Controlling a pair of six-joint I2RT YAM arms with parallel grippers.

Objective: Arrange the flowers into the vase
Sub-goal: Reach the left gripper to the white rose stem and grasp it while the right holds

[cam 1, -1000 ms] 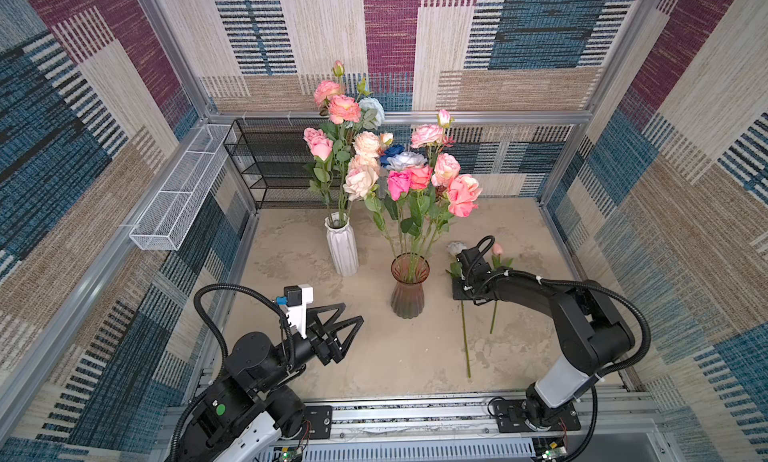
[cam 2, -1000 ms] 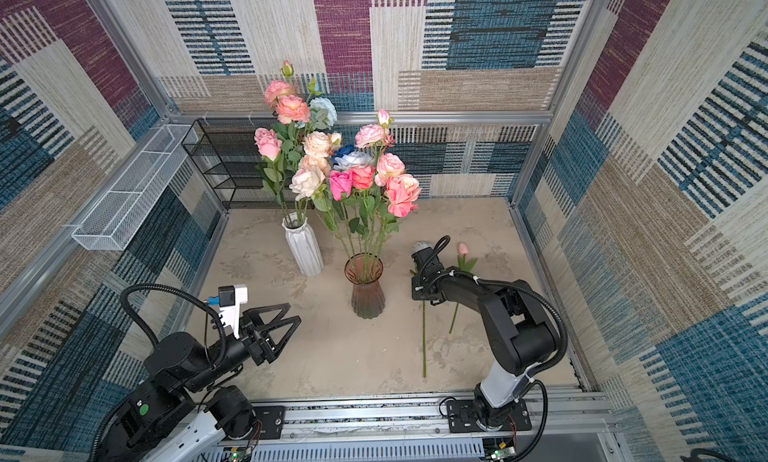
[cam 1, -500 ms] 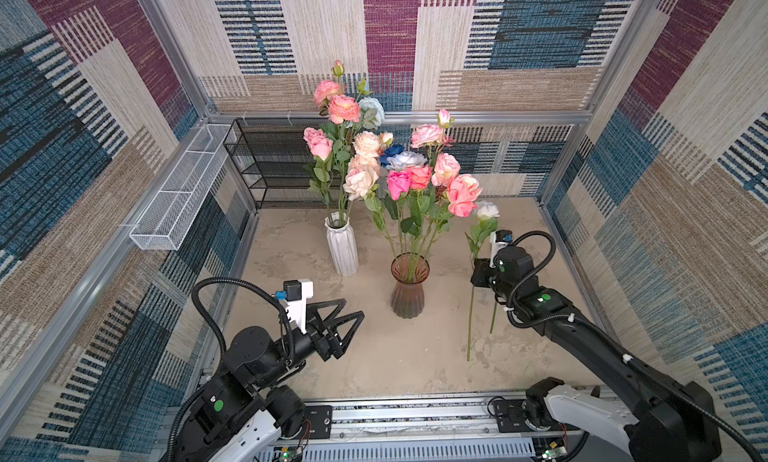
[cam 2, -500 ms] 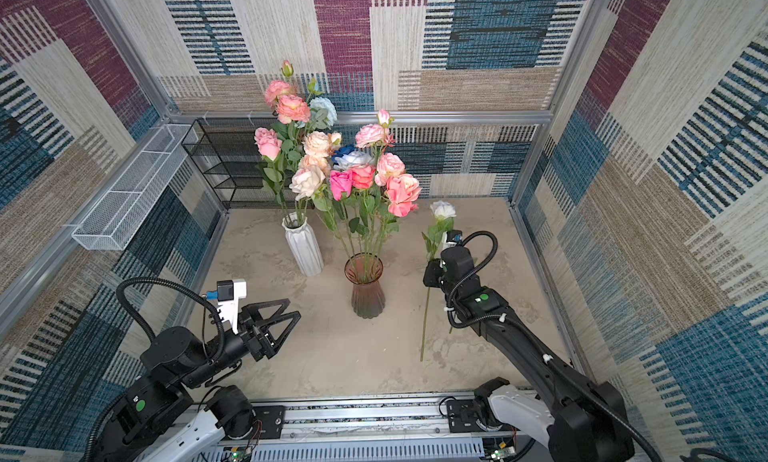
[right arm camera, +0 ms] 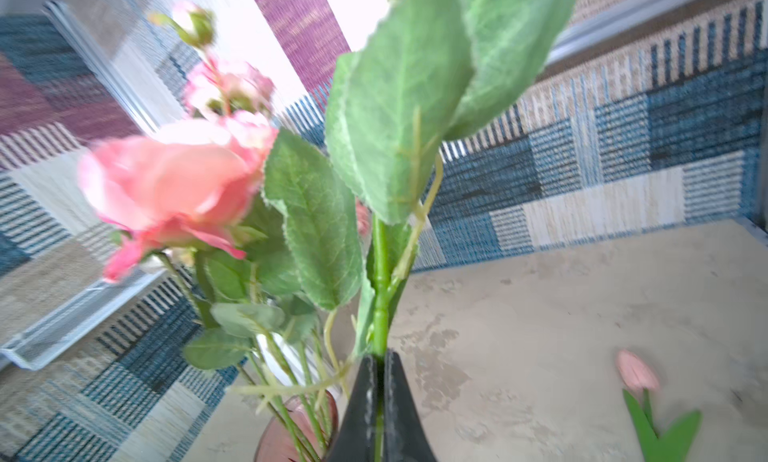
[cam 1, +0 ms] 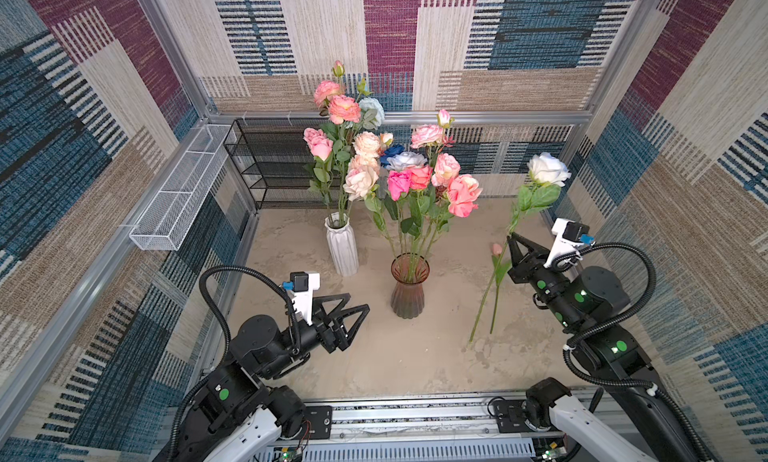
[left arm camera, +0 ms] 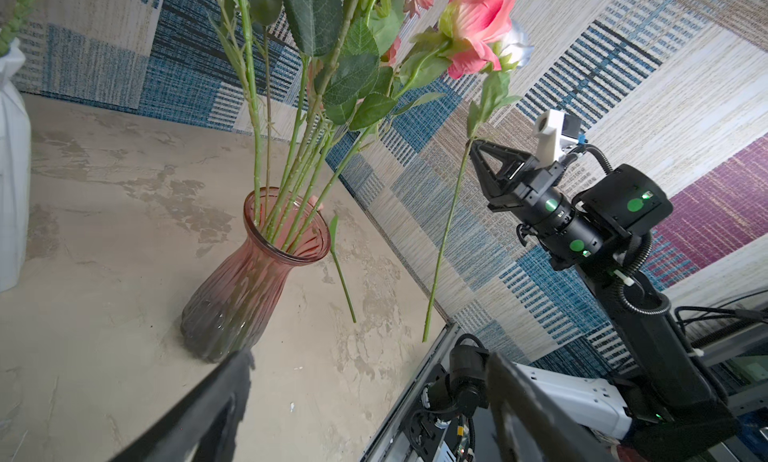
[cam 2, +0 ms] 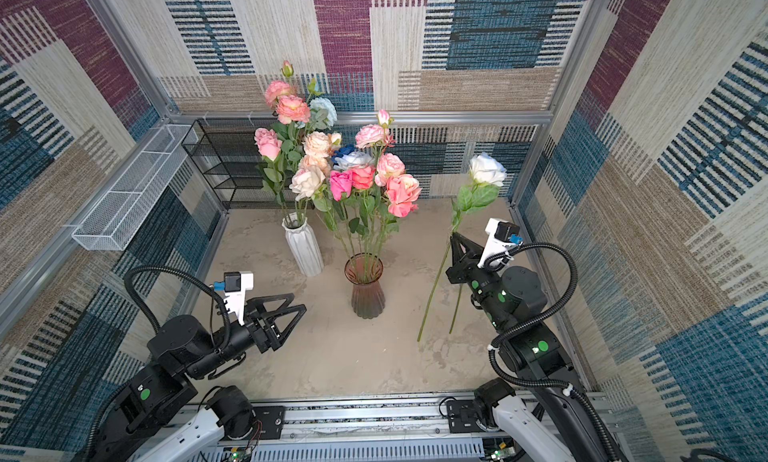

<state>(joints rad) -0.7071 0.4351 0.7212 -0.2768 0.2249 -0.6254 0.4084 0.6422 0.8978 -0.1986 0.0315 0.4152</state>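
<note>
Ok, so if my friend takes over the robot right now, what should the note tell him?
Left end effector: open, empty, hovering over the front of the table.
Right end effector: shut on the stem of the white rose, held roughly upright to the right of the pink glass vase.
Done: a bunch of roses stands in the pink glass vase, another bunch in the white vase.
Left: put the white rose in a vase, then probably the pink tulip lying on the table beside the right arm.
</note>
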